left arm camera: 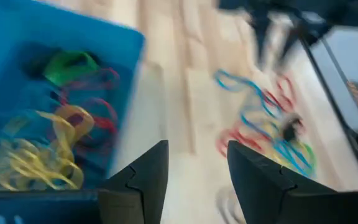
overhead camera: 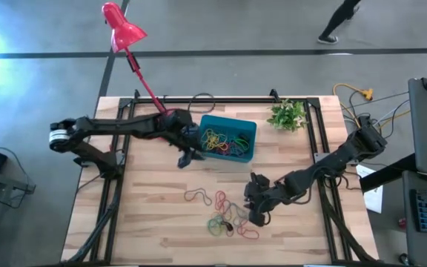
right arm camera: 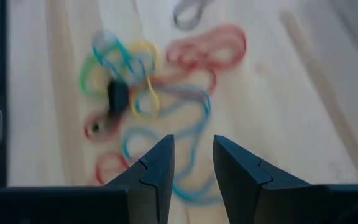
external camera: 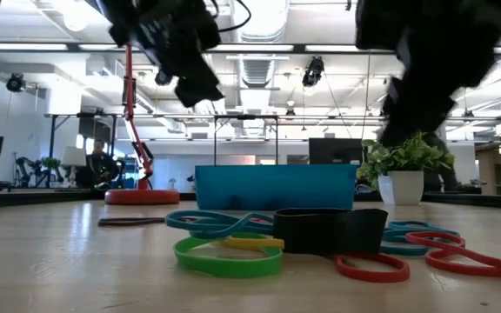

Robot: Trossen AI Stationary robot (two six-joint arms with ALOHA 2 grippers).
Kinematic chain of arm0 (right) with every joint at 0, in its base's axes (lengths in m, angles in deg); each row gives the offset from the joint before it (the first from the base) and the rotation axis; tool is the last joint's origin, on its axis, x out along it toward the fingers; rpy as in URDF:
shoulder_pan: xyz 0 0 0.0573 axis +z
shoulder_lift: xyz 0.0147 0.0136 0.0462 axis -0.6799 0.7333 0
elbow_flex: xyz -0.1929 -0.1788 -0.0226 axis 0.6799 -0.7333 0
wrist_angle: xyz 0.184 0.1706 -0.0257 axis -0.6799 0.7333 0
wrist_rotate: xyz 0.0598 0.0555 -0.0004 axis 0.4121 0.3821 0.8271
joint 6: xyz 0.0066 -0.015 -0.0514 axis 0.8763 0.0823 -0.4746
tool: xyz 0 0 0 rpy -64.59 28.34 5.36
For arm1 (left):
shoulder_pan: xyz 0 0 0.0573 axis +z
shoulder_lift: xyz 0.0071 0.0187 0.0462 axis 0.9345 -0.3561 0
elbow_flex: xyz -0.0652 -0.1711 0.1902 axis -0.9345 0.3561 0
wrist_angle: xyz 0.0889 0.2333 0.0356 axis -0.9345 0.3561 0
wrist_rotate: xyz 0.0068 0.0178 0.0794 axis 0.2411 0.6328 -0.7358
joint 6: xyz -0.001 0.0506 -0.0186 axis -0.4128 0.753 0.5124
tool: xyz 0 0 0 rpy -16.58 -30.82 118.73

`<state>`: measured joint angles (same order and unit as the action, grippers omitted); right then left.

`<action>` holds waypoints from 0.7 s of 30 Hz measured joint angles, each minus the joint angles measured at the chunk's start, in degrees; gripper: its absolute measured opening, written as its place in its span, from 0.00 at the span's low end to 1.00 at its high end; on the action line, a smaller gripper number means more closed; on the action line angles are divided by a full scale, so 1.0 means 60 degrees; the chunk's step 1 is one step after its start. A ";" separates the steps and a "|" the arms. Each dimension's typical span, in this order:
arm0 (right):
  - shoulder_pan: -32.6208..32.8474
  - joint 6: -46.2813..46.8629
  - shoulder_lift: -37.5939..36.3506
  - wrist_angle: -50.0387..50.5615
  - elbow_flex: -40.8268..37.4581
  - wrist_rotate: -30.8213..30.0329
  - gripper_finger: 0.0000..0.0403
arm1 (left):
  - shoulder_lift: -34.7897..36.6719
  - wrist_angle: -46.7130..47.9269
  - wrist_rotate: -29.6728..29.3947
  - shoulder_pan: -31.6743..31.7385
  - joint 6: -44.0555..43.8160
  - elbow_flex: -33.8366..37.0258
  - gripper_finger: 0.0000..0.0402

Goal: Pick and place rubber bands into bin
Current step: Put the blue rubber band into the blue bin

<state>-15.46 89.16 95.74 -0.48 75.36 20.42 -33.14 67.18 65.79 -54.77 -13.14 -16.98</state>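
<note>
The bin (overhead camera: pixel 228 139) sits toward the far edge of the tabletop (overhead camera: pixel 147 215), a little past its middle; inside it lies a tangle of rubber bands, mostly yellow with some red and green (overhead camera: pixel 223 141). The left gripper (overhead camera: pixel 186 157) hangs just outside the bin's left wall, above bare wood; its jaws stand apart with nothing between them, as the left wrist view shows, with the bin's wall on one side of the fingers (left arm camera: pixel 143 180) and the loose bands farther off. The loose rubber bands (overhead camera: pixel 227 219) lie in a heap near the middle of the front edge, red, green, yellow and teal loops overlapping, with one black band (external camera: pixel 329 230) among them; a single grey-brown loop (overhead camera: pixel 198 196) lies apart from the heap, on its left and nearer the bin. The right gripper (overhead camera: pixel 259 215) is low over the right side of that heap; in the right wrist view its jaws are narrowly parted and empty, the fingers (right arm camera: pixel 155 171) pointing at teal and red loops on the wood. A red desk lamp (overhead camera: pixel 123 30) leans out over the far left corner, its base beside the bin; a small potted plant (overhead camera: pixel 288 115) stands near the far right corner.
</note>
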 joint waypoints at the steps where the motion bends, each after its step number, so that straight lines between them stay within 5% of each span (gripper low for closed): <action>1: 0.0004 0.0003 0.0000 0.0100 -0.0109 0.0050 0.25 | 0.0109 0.0153 0.0007 -0.0167 -0.0143 0.0071 0.37; 16: -0.0015 -0.0410 0.0000 0.0148 -0.1399 -0.0280 0.25 | 0.1703 -0.0646 -0.1251 -0.2619 -0.2153 0.1422 0.37; 21: 0.0000 -0.1016 0.0000 -0.0722 -0.1402 0.0320 0.25 | 0.1876 -0.0690 -0.1596 -0.2870 -0.2572 0.1759 0.37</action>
<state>-15.46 83.07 95.74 -4.81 66.94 22.34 -21.88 63.04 56.22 -71.99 -28.57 -6.42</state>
